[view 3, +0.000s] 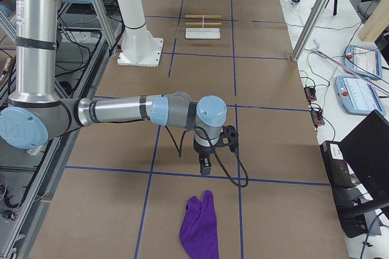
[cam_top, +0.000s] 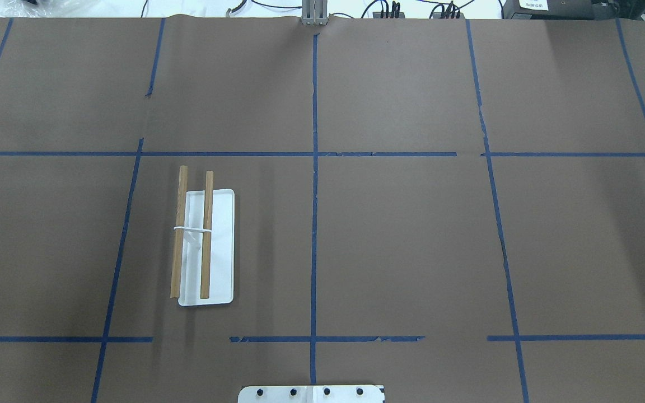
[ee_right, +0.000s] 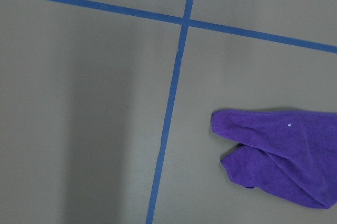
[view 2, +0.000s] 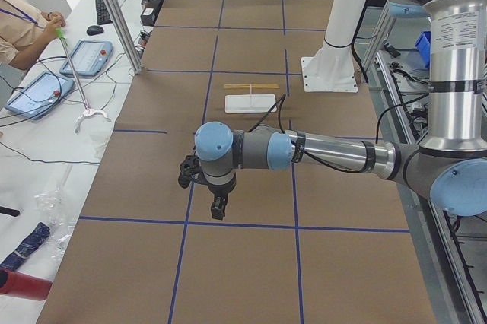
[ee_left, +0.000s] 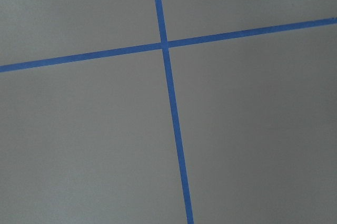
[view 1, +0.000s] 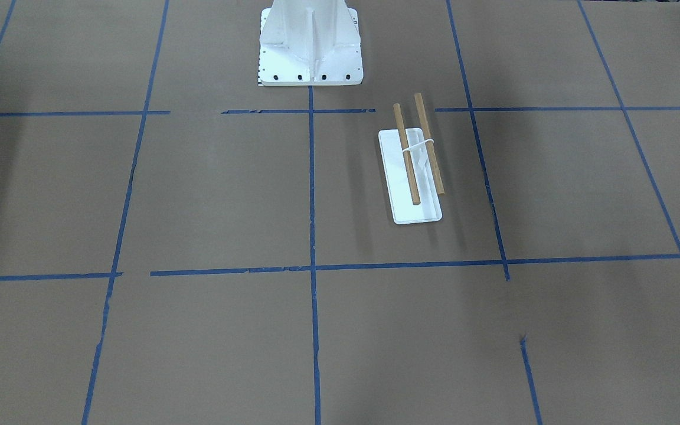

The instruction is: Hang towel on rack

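The rack is a white tray base with two parallel wooden dowels, standing on the robot's left half of the table; it shows far off in both side views. The purple towel lies crumpled flat at the table's right end, also in the right wrist view. My right gripper hangs well above the table, a short way from the towel. My left gripper hangs over a tape crossing at the left end. I cannot tell whether either is open or shut.
The white robot pedestal is bolted at the table's near-robot edge. Blue tape lines grid the brown paper. An operator and teach pendants sit on side benches. A metal post stands by the table's edge.
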Tool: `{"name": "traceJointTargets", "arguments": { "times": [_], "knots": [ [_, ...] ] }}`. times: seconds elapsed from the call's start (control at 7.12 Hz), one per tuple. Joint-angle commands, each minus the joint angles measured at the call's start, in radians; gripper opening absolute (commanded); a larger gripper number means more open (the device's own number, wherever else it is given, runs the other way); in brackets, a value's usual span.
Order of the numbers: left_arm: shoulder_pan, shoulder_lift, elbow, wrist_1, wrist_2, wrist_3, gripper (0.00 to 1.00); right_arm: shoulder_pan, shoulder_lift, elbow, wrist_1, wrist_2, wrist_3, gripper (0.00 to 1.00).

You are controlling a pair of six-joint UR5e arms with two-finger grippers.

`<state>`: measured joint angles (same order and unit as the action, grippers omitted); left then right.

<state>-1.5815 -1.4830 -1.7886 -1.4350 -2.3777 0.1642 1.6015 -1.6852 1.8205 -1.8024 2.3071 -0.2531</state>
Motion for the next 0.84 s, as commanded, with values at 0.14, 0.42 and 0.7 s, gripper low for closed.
{"name": "traceJointTargets", "arguments": {
  "times": [0.14,0.42,0.7],
  "knots": [
    [0.0,0.0,-0.015,-0.001,0.0,0.002,1.0,0.0,-0.002,0.005,0.053,-0.002,0.0,1.0],
    [0.0,-0.04,-0.058,-0.002,0.1,0.0,1.0,-0.002,0.025,0.023,0.171,-0.005,-0.002,1.0],
    [0.0,-0.072,-0.113,-0.093,0.1,0.011,1.0,-0.002,0.036,0.019,0.268,0.011,0.003,1.0]
  ]
}}
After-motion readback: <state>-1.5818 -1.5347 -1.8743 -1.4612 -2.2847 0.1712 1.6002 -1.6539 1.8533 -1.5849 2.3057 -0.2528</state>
